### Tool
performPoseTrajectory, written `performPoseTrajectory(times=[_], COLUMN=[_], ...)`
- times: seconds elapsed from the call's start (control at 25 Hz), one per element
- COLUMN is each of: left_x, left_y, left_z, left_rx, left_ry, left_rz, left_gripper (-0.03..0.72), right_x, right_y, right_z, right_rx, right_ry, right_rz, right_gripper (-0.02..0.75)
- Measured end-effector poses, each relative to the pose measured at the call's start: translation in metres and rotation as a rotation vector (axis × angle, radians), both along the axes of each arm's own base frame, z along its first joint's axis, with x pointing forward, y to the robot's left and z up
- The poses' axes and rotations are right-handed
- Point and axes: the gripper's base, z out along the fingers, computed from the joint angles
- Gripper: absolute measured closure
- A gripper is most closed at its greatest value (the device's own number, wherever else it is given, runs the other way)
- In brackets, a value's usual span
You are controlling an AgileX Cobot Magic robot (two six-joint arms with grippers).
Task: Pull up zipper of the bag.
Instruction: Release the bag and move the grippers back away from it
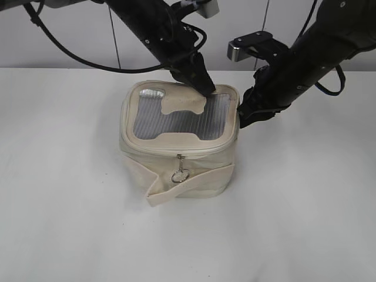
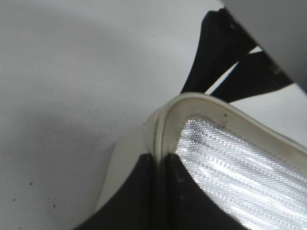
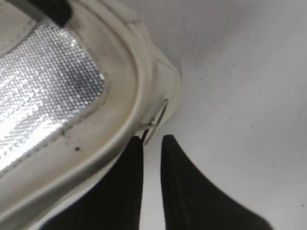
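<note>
With the bag point(image 1: 179, 147) sitting mid-counter point(image 1: 64, 194) and the left fingers point(image 2: 156, 191) clenched on its back lid rim, the right fingers point(image 3: 152, 143) (narrowed around a small metal pull point(image 3: 156, 120), grip unconfirmed) should pinch firmly, then draw along the zipper point(image 1: 176, 150).

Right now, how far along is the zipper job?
Done: the left gripper clamps the far rim of the bag, steadying it. In hand: the right gripper has its jaws nearly together at a small metal tab on the right corner; a firm pinch isn't clear. Left: pulling the zipper along the rim; the ringed pull on the front hangs untouched.
</note>
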Motion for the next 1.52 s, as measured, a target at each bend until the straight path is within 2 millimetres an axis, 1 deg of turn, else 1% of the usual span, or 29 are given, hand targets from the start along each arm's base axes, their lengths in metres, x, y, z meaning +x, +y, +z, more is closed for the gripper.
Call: performPoseTrajectory(times=[0.04, 0.08, 0.12, 0.36, 0.52, 0.8, 0.84, 0.88, 1.0, 1.08, 1.16, 1.24, 1.36, 1.52], left_x=[0.000, 0.000, 0.000, 0.000, 0.000, 0.000, 0.000, 0.000, 0.001, 0.001, 0.002, 0.003, 0.003, 0.003], left_y=[0.000, 0.000, 0.000, 0.000, 0.000, 0.000, 0.000, 0.000, 0.000, 0.002, 0.003, 0.004, 0.004, 0.004], left_z=[0.000, 0.000, 0.000, 0.000, 0.000, 0.000, 0.000, 0.000, 0.000, 0.000, 0.000, 0.000, 0.000, 0.001], left_rx=[0.000, 0.000, 0.000, -0.001, -0.001, 0.000, 0.001, 0.001, 0.001, 0.000, -0.001, -0.001, -0.002, -0.011], left_ry=[0.000, 0.000, 0.000, -0.002, -0.002, -0.004, -0.004, -0.004, -0.004, -0.002, 0.003, 0.003, 0.005, 0.012], left_rz=[0.000, 0.000, 0.000, 0.002, 0.002, 0.002, 0.002, 0.002, 0.003, 0.007, 0.015, 0.017, 0.021, 0.023], left_gripper=[0.647, 0.647, 0.647, 0.647, 0.647, 0.647, 0.647, 0.647, 0.647, 0.647, 0.647, 0.647, 0.647, 0.647], right_x=[0.000, 0.000, -0.001, -0.008, -0.011, -0.011, -0.010, -0.010, -0.011, -0.012, -0.014, -0.017, -0.025, -0.039], right_y=[0.000, 0.000, 0.000, 0.000, -0.001, -0.003, -0.003, -0.003, -0.003, -0.005, -0.007, -0.011, -0.022, -0.033], right_z=[0.000, 0.000, 0.000, -0.002, 0.001, 0.004, 0.004, 0.004, 0.006, 0.012, 0.018, 0.021, 0.021, 0.017], right_rx=[0.001, -0.001, -0.002, -0.011, -0.020, -0.012, -0.010, -0.010, -0.009, -0.016, -0.026, -0.031, -0.033, 0.004], right_ry=[-0.001, -0.001, 0.002, 0.071, 0.088, 0.100, 0.098, 0.097, 0.094, 0.075, 0.047, 0.017, -0.030, -0.139], right_rz=[0.001, 0.007, 0.012, 0.050, 0.068, 0.018, 0.013, 0.011, 0.008, 0.014, 0.018, 0.008, -0.031, -0.123], right_gripper=[0.700, 0.723, 0.729, 0.729, 0.729, 0.723, 0.696, 0.649, 0.485, 0.424, 0.398, 0.389, 0.388, 0.392])
